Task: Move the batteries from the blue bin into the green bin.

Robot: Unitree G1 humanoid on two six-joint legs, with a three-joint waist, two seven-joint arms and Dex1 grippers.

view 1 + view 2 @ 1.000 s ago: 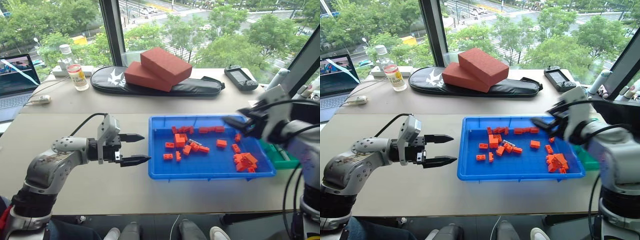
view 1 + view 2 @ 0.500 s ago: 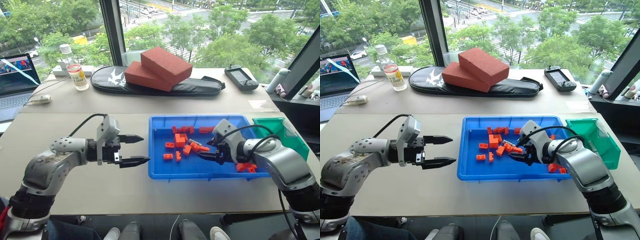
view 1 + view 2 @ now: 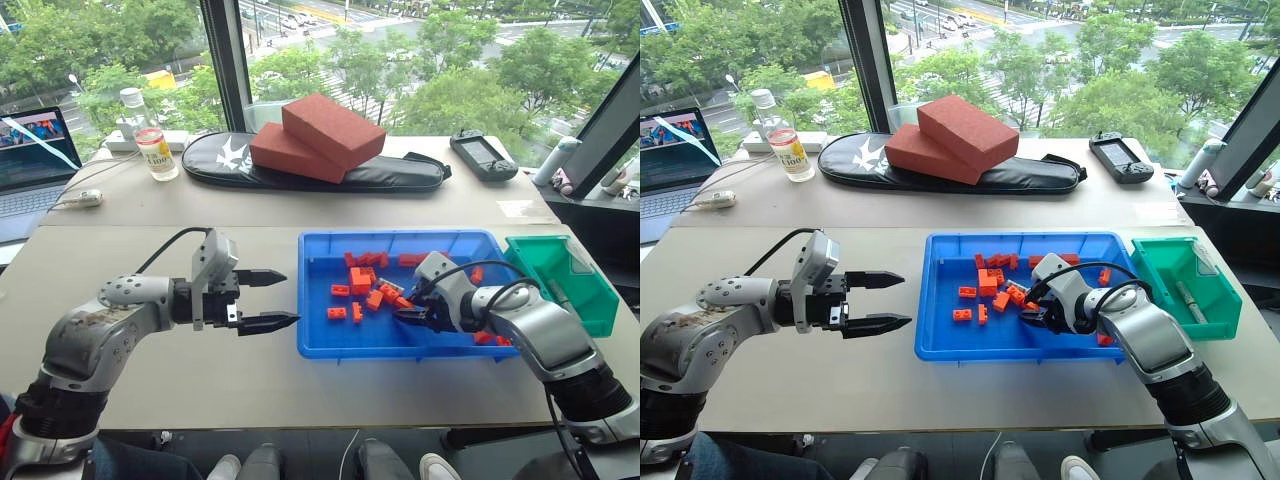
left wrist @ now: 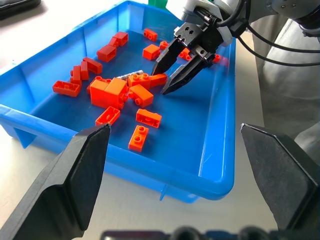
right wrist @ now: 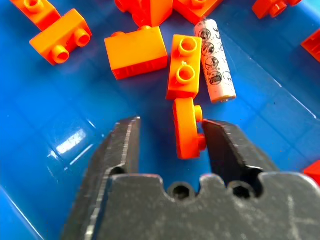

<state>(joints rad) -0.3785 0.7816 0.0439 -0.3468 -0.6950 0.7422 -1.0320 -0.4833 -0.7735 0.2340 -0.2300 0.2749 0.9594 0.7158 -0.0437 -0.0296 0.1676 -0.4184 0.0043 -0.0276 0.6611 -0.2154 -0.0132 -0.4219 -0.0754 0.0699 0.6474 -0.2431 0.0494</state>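
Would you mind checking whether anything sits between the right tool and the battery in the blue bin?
Yes. A small orange block lies between the right tool's fingers, and a second orange block lies alongside the battery, on the tool's side.

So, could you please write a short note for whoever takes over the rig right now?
Left gripper: open, empty, held over the table left of the blue bin.
Right gripper: low inside the blue bin among the orange blocks, jaws partly open; an orange block lies between its fingers, and it holds no battery.
One battery lies in the blue bin just beyond the fingertips, beside the blocks.
Done: one battery already lies in the green bin.
Left: grasp the battery, not the block, and carry it to the green bin; check under the blocks for more.
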